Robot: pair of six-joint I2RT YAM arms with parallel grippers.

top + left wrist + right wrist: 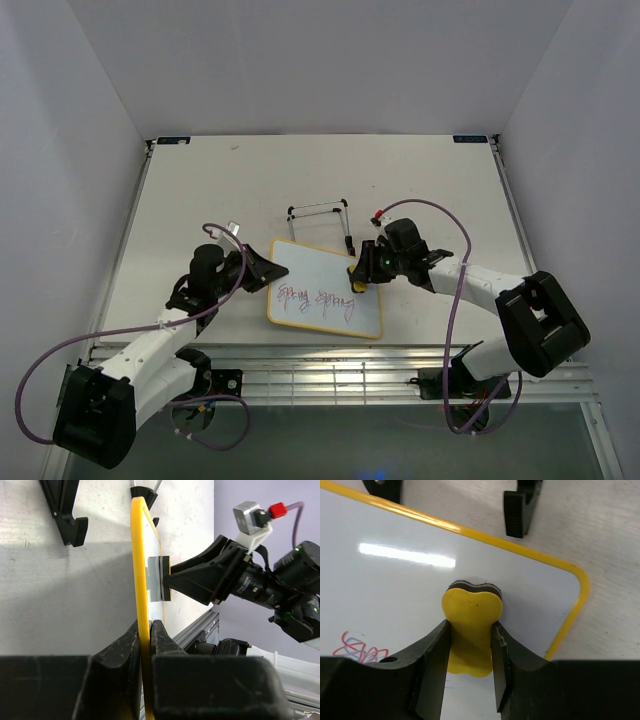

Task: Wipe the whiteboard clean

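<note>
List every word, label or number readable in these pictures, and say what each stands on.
On the whiteboard: two purple-red scrawls, handwriting not legible as words in any view.
Small dark tags at the far corners of the table: too small to read.
On the yellow eraser: no text.

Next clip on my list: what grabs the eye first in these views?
The yellow-framed whiteboard lies at mid-table, with purple-red handwriting across its near part. The left hand clamps the board's left edge, and the right hand holds a yellow eraser against the surface near the right edge.
</note>
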